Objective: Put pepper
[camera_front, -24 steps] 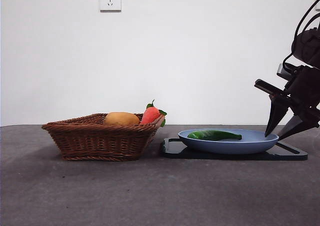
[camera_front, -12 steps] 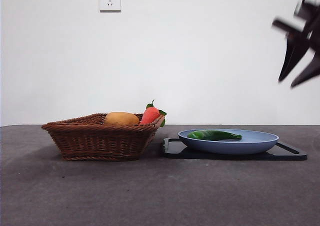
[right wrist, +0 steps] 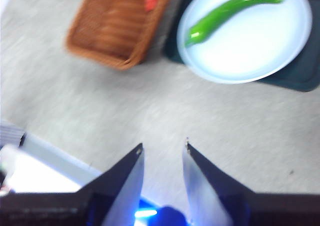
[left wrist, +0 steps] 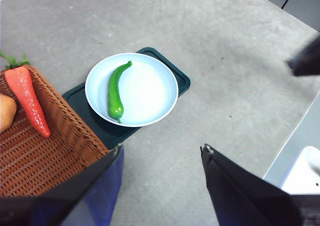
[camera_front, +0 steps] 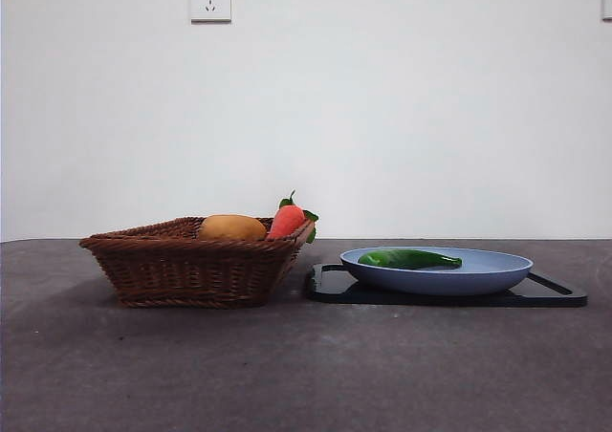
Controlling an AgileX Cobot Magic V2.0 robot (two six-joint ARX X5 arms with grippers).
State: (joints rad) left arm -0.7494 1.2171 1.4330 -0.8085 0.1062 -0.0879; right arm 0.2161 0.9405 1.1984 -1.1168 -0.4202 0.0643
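The green pepper (camera_front: 409, 258) lies on a pale blue plate (camera_front: 478, 277) that sits on a dark tray (camera_front: 330, 284). It also shows in the left wrist view (left wrist: 116, 90) and in the right wrist view (right wrist: 225, 13). My left gripper (left wrist: 161, 153) is open, empty and high above the table. My right gripper (right wrist: 162, 147) is open, empty and also high above the table, away from the plate (right wrist: 265, 46). Neither gripper shows in the front view.
A wicker basket (camera_front: 191, 265) stands left of the tray, holding an orange-red carrot (camera_front: 288, 219) and a tan potato (camera_front: 232, 227). The basket (left wrist: 45, 161) and carrot (left wrist: 27, 98) also show in the left wrist view. The table's edge (left wrist: 300, 131) lies past the plate.
The gripper that stood by the plate's right edge has risen fast and left the front view. The pepper, plate and basket have not moved.
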